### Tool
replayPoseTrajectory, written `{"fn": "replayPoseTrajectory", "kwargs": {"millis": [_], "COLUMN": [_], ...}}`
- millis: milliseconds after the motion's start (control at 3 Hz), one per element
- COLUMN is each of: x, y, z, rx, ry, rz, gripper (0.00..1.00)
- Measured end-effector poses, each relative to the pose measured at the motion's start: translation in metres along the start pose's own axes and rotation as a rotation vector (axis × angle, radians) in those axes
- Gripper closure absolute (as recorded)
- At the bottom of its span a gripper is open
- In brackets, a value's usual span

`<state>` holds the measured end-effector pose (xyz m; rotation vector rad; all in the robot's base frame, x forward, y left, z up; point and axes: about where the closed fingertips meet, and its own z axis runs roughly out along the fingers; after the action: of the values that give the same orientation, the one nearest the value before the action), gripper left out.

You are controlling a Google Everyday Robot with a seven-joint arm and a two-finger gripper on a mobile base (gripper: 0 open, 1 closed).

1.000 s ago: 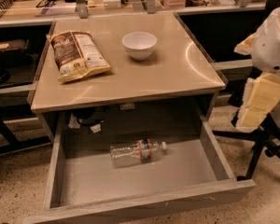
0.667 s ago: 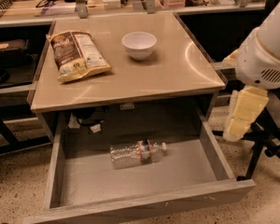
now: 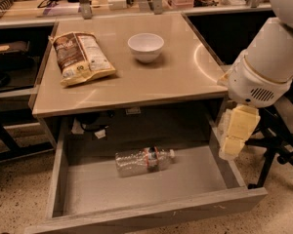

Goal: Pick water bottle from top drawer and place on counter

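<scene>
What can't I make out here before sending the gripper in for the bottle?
All in the camera view:
The gripper, by the top drawer's right wall: its arm runs off the right and top edges.
The water bottle, lying on the drawer floor: label print too small to read.
The dark items under the counter at the drawer's back: shadowed, unidentifiable.
Drawer front, lower left: cut by the bottom edge.

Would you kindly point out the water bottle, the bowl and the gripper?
water bottle (image 3: 132, 163), camera view, clear body left of label
bowl (image 3: 145, 51), camera view, front outer wall
gripper (image 3: 229, 151), camera view, lower tip, above top drawer (image 3: 136, 194) right wall
</scene>
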<state>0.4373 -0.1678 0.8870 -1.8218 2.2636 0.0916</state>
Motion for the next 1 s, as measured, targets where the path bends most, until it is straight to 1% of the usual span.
{"fn": "replayPoseTrajectory", "kwargs": {"millis": [333, 667, 1000], "x": [-0.009, -0.041, -0.041], "y": [0.004, 0.003, 0.003], "z": [0.022, 0.082, 0.082], "rx": [-0.025, -0.079, -0.079], "ry": [-0.016, -0.046, -0.046], "rz": [-0.016, -0.042, -0.042], "gripper": [0.0, 0.0, 0.0]}}
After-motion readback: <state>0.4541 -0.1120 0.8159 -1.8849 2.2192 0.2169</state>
